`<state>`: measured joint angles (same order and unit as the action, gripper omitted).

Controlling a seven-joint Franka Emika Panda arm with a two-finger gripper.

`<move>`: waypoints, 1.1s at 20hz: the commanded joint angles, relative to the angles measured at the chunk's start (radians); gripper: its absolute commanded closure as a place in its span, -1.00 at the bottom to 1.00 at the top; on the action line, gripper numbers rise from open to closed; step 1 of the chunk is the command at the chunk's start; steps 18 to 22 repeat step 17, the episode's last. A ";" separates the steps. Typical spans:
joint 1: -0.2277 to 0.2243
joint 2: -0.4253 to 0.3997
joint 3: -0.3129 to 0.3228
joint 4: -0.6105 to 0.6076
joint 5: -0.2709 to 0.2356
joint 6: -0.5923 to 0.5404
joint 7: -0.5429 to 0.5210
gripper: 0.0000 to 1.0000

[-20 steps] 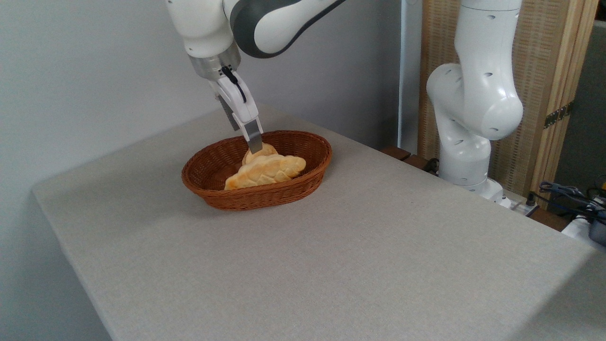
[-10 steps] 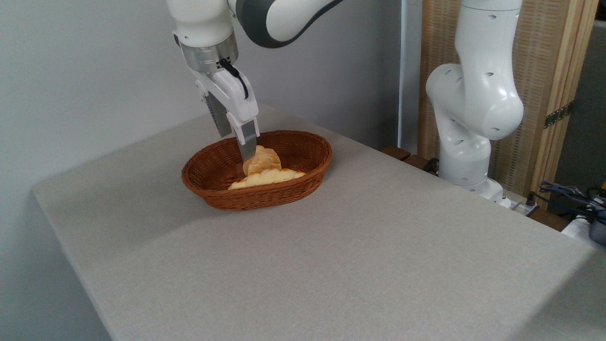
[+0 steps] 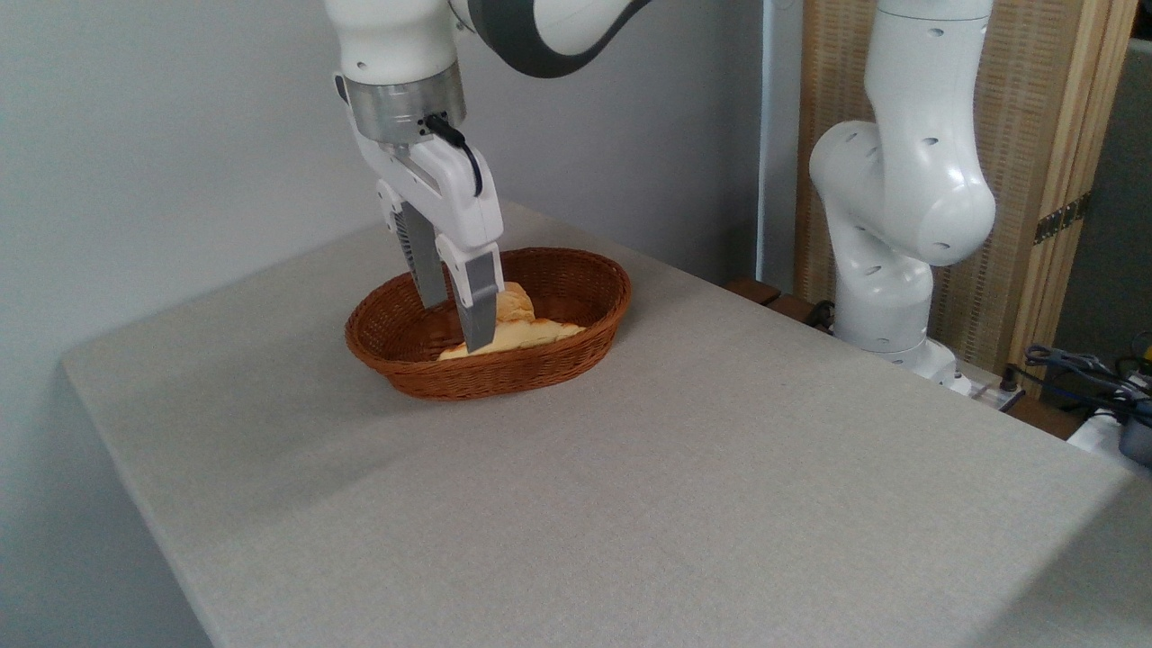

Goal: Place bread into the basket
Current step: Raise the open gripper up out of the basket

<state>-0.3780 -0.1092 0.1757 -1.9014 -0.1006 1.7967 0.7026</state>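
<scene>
The dark reddish-brown wicker basket (image 3: 504,373) sits at the back left of the table. The flat golden-orange bread (image 3: 533,335) lies low inside it, along the near wall, mostly hidden by the rim. My gripper (image 3: 457,326) points down at the basket, its two fingers (image 3: 481,301) wide apart with the bread's left part seen between them. It is open. A smaller rounded pale bread piece (image 3: 516,303) sits just behind, to the right of the fingers.
The grey cloth-covered table (image 3: 630,486) stretches to the front and right of the basket. The arm's white base (image 3: 891,234) stands past the table's right back edge. Cables and gear (image 3: 1093,382) lie at the far right.
The gripper has turned and gone up a little near the basket. The bread, tilted up above the rim a second ago, now lies low inside it.
</scene>
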 commanded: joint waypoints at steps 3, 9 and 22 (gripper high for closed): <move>-0.009 -0.003 0.040 0.005 0.045 0.018 0.063 -1.00; -0.009 -0.003 0.053 0.021 0.087 0.056 0.064 -1.00; -0.004 -0.003 0.082 0.021 0.075 0.089 0.063 -1.00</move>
